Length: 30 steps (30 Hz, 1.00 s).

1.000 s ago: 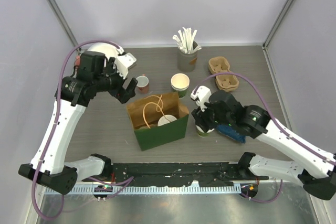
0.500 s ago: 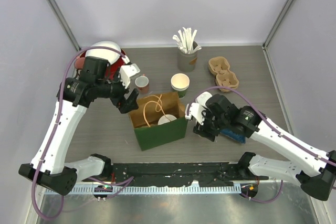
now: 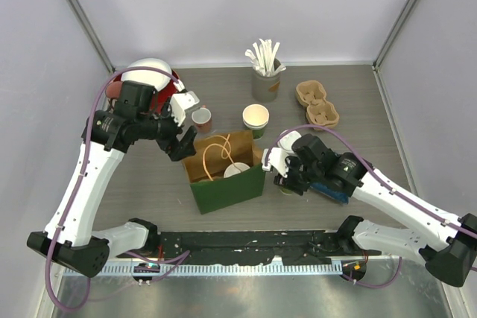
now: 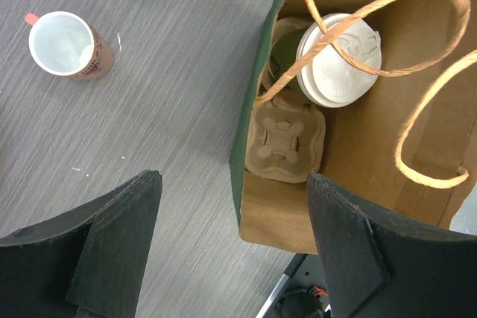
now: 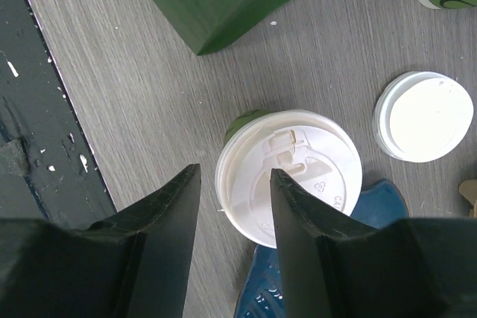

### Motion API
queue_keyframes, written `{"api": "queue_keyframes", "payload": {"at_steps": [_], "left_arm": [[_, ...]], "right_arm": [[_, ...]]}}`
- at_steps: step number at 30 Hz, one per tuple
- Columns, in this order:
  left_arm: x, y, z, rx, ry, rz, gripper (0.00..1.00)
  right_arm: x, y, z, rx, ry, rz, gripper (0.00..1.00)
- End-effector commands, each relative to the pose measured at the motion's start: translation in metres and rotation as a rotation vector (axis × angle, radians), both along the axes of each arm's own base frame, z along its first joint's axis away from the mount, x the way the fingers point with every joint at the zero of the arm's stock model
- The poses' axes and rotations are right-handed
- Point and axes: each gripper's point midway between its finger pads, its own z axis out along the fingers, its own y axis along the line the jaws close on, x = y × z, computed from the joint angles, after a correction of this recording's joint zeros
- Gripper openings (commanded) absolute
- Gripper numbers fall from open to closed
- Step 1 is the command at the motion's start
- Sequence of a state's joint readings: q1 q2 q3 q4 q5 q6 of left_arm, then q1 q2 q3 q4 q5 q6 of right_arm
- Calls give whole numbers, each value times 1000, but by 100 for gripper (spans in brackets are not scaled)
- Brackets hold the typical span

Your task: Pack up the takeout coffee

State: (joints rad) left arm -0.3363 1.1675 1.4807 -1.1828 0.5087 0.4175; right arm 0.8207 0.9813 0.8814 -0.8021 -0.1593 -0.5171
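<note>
Right gripper (image 5: 235,173) hangs directly over a small green paper cup with a round white plastic lid (image 5: 320,161). The cup stands on the grey wood-grain table (image 3: 149,176), at about 3 o'clock of the green paper bag with twine handles (image 3: 231,188). The jaws are partly apart, with a gap narrower than the lid. One finger lies at the cup's 9 o'clock side and the other crosses the lid's middle. Whether either finger touches the lid cannot be told, and nothing is clamped between them. Most of the lid spreads toward 3 o'clock of the gripper.

Left gripper (image 4: 235,180) is above the bag's 9 o'clock edge, jaws spread wide and holding nothing. Inside the bag, at 4 o'clock of this gripper, a second lidded green cup (image 4: 339,65) sits in a moulded brown cardboard carrier (image 4: 287,139).

Three green cups are in view. One is under the right gripper, one is in the bag, and one uncovered cup with a cream inside (image 3: 256,117) stands at 12 o'clock of the bag. There are three white lids, two of them fitted. A loose lid (image 5: 423,117) lies flat at 12 o'clock of the cup under the gripper.

There are also two cardboard carriers, one bagged and one (image 3: 311,92) (image 3: 323,115) at the table's 2 o'clock corner. A single small red-and-white cup (image 3: 201,118), a single grey holder of pale stirrers (image 3: 264,83) and one flat blue item (image 5: 328,288) are also on the table. The blue item touches the lidded cup at its 3 o'clock side.
</note>
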Motion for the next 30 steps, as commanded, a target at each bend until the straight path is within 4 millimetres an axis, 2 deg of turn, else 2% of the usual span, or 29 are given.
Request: {"api": "queue_keyframes", "payload": {"at_steps": [1, 6, 15, 19, 25, 28, 30], "left_arm": [[6, 4, 16, -8, -55, 44, 82], [14, 14, 14, 40, -69, 103, 80], [14, 11, 19, 25, -69, 98, 80], [13, 13, 20, 30, -72, 104, 79], [14, 13, 20, 30, -71, 104, 79], [12, 11, 20, 24, -65, 96, 79], [11, 11, 20, 21, -63, 91, 79]], "right_arm": [[9, 5, -1, 24, -40, -6, 49], [14, 7, -6, 19, -58, -5, 46], [13, 0, -17, -1, -41, -9, 39], [9, -4, -29, -17, -12, -9, 38], [9, -6, -28, -15, -19, -18, 30], [9, -9, -26, -17, -19, -33, 31], [10, -8, -18, 3, -28, -47, 39]]}}
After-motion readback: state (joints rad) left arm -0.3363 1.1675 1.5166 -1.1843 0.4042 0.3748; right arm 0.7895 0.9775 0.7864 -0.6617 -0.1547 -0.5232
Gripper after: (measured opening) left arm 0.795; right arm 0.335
